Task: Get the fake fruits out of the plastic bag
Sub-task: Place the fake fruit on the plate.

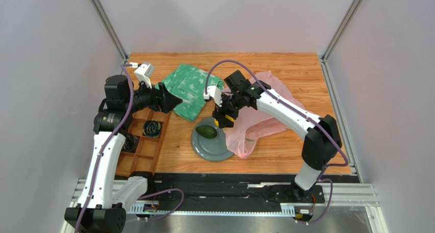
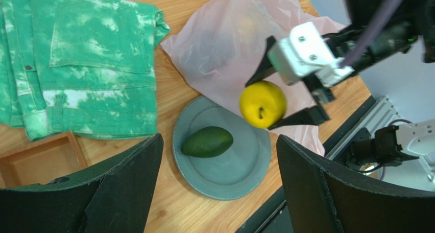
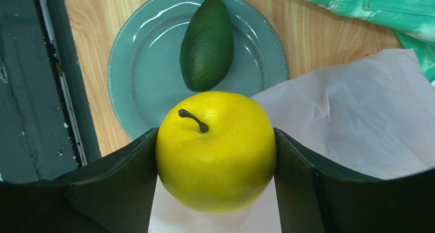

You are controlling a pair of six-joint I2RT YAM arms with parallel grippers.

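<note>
Mid-carry, by the look of it: grips a yellow fruit [image 3: 217,151] in the right pincer [image 1: 224,121], jaws spread to the fruit's full width and pressed against both its sides, stem end turned back toward the wrist. Holds it off the table [image 1: 286,69], above the line where bag [image 3: 357,115] meets plate [image 3: 127,79]. Has the plate below and ahead of the fingertips, one avocado [image 3: 207,44] lying on it just beyond the fruit. Has the bag beneath and off to one side, pink and crumpled. Cannot tell what else lies inside; shows only a faint dark-green patch through the film from above, print or fruit.

Hangs the left pincer [image 2: 219,192] well apart from the fruit, jaws wide with nothing between them, green cloth [image 2: 92,54] off to its side.

Reads as the placing step: fruit out of the bag, not yet set down. Calls next for a short advance over bare plate, clear of the avocado, then a descent until the fruit all but touches, then release. Needs care, being round: likely to roll off the shallow plate or knock the avocado if let go from height. Then, probably, back to the bag for whatever remains.
</note>
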